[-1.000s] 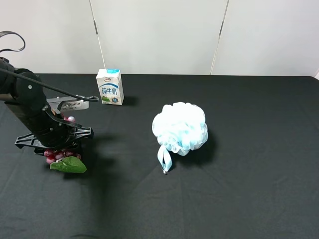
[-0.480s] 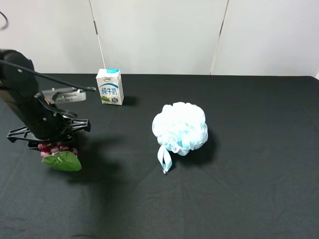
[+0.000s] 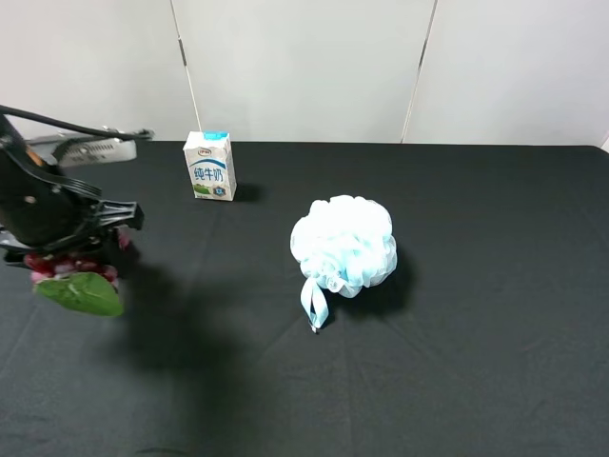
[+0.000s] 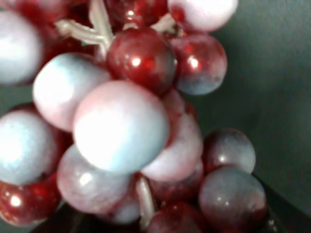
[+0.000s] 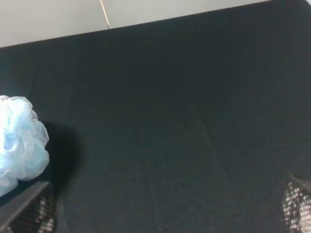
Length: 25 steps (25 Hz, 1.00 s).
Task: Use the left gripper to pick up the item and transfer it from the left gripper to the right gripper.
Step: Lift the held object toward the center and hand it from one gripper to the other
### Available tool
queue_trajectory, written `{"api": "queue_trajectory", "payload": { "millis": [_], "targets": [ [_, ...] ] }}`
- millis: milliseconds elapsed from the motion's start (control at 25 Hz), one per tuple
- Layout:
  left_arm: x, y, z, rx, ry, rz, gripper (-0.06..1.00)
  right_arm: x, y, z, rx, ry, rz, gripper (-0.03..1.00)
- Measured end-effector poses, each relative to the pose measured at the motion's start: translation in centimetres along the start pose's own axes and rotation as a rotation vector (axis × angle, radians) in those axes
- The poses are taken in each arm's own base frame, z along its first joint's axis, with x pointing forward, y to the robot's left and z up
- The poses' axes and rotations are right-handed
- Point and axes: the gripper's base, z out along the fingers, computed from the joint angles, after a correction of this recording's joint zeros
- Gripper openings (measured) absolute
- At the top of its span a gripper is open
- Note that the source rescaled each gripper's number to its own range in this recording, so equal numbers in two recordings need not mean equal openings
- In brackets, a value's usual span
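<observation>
A: The left gripper (image 3: pixel 62 249)?
B: Clamped on the grape bunch (image 3: pixel 57 265) at the far left, above the table (image 3: pixel 476 286). The bunch's shadow falls apart from it.
A: What do the grapes look like?
B: Glossy dark red and frosted pink balls on pale plastic stems (image 4: pixel 126 126), with a flat green leaf (image 3: pixel 81 293) hanging below.
A: The right gripper (image 5: pixel 160 213)?
B: Jaws wide apart, mesh-textured fingertips (image 5: pixel 24 211), nothing between them.
A: The surroundings?
B: Matte black cloth and white wall panels (image 3: pixel 304 67). A boxy milk carton (image 3: pixel 210 166) stands at the back. A frilly pale blue pouf (image 3: pixel 343 244) sits mid-table, between the two grippers.
</observation>
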Motion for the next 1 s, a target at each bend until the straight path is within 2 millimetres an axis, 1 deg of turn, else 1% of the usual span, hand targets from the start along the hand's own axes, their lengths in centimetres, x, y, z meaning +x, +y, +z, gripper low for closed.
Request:
{"api": "queue_trajectory", "payload": {
  "millis": [240,440,680,840,1000],
  "targets": [
    [1.6,0.5,-3.6,0.025,-0.06,0.01,0.02,0.0,0.0,0.0,0.0,0.0,0.0,1.0],
    [3.4,1.1,-6.0,0.032,-0.071,0.017,0.02,0.0,0.0,0.0,0.0,0.0,0.0,1.0],
    [5.0,1.5,-9.4,0.037,-0.082,0.086,0.02,0.0,0.0,0.0,0.0,0.0,0.0,1.0],
    [5.1,1.4,-11.6,0.04,-0.085,0.107,0.01,0.0,0.0,0.0,0.0,0.0,0.0,1.0],
    [4.5,1.0,-13.8,0.06,-0.154,0.151,0.01,0.0,0.0,0.0,0.0,0.0,0.0,1.0]
  ]
}}
